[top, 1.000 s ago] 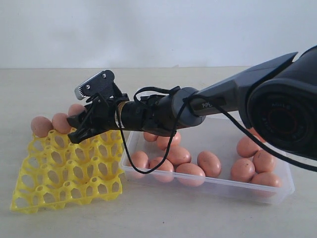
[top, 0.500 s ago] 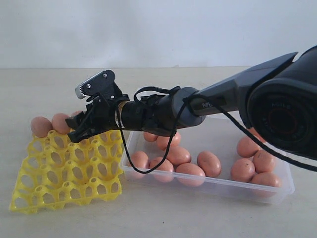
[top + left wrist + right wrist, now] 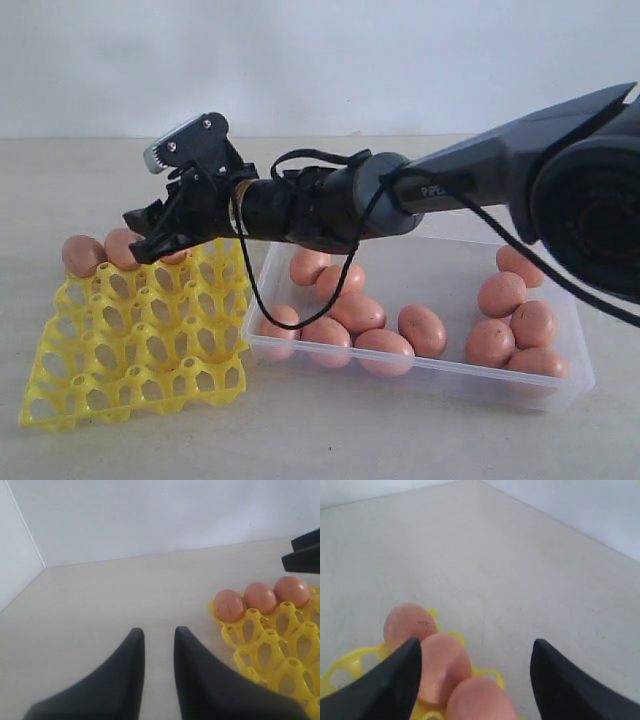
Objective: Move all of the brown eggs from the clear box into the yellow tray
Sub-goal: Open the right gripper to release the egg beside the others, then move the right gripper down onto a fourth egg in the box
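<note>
The right hand [image 3: 140, 235] had lifted off the yellow tray [image 3: 130, 340], spread wide and empty, leaving a third brown egg [image 3: 292, 591] seated in its end row while many more waited in the clear box [image 3: 420, 385].

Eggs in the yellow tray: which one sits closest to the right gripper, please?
The end egg directly beneath the open right gripper; the other two sit farther along.

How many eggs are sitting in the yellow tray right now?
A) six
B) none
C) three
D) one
C: the left wrist view shows three eggs side by side along one edge of the yellow tray.
</note>
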You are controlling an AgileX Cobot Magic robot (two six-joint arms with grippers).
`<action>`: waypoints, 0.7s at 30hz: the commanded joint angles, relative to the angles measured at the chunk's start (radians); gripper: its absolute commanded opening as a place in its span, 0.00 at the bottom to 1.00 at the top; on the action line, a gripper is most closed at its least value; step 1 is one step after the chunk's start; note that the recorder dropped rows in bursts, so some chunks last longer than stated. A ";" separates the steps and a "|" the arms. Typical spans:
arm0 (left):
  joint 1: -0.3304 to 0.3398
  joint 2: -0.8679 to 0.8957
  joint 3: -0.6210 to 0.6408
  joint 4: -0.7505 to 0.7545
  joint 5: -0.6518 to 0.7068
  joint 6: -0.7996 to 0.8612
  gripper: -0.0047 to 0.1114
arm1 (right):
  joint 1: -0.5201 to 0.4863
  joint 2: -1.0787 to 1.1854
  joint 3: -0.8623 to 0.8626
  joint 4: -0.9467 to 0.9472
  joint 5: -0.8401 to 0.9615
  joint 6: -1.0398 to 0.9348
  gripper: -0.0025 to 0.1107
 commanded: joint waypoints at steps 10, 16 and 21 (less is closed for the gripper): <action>0.002 -0.002 0.004 -0.002 -0.002 -0.002 0.23 | -0.070 -0.347 0.161 -0.090 0.411 0.051 0.56; 0.002 -0.002 0.004 -0.002 -0.002 -0.002 0.23 | -0.076 -0.482 0.286 0.020 0.947 -0.187 0.56; 0.002 -0.002 0.004 -0.002 -0.002 -0.002 0.23 | -0.076 -0.500 0.356 0.303 1.148 -0.536 0.56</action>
